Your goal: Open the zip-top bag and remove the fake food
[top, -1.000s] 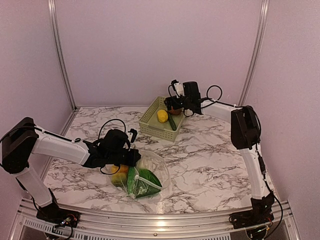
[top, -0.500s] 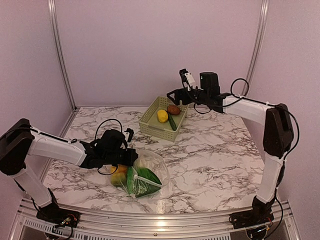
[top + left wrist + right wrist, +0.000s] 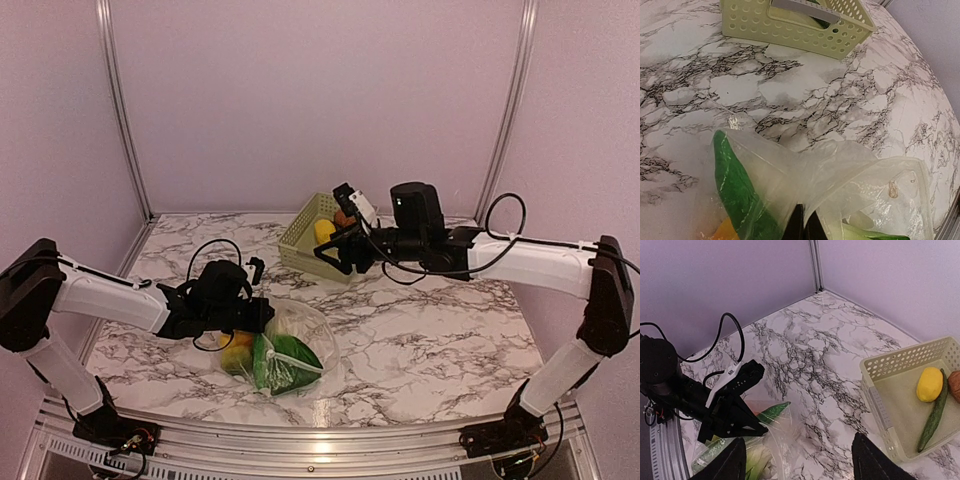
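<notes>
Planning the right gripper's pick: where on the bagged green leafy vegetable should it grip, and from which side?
Likely its flat green leaf tip, pointing toward the basket; come from that side, jaws across the leaf, beside the left gripper pinching the zip-top bag.

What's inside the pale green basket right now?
A yellow lemon, a long green pod and a brown piece lie in the basket. From above, the right hand covers part of it, so more could be hidden.

pale lilac walls point(image 3: 320, 90), metal corner posts point(image 3: 120, 110), marble-patterned table point(image 3: 440, 320).
</notes>
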Action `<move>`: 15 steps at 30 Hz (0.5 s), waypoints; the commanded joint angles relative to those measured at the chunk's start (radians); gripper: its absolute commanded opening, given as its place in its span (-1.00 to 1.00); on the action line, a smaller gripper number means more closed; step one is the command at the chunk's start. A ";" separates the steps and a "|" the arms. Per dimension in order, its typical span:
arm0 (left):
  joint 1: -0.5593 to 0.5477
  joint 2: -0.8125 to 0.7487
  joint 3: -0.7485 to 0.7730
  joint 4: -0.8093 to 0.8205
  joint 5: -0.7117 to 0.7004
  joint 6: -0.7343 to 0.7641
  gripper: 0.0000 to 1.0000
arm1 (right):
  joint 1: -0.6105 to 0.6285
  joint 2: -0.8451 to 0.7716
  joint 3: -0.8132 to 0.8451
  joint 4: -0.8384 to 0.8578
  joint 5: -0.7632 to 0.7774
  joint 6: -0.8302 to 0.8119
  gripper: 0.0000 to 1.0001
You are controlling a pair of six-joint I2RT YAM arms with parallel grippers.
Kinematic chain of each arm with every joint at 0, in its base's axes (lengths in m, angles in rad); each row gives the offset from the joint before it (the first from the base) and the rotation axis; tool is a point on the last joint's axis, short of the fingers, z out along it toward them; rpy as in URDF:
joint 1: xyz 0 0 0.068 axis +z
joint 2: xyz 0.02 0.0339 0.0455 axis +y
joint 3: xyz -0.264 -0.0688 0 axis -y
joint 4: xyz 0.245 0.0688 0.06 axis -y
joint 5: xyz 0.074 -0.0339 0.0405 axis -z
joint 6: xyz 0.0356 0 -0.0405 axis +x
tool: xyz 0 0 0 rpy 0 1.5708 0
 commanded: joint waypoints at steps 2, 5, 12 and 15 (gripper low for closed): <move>0.005 -0.020 -0.011 0.012 0.011 -0.013 -1.00 | 0.085 -0.052 -0.138 -0.033 0.019 0.015 0.22; 0.006 -0.028 -0.015 0.023 0.023 -0.012 -1.00 | 0.135 -0.051 -0.199 -0.031 0.020 0.018 0.12; 0.001 -0.079 -0.072 0.094 0.050 -0.022 -1.00 | 0.200 0.009 -0.266 0.048 0.001 0.093 0.05; -0.006 -0.120 -0.104 0.142 0.065 -0.029 -1.00 | 0.215 0.046 -0.275 0.107 -0.007 0.141 -0.01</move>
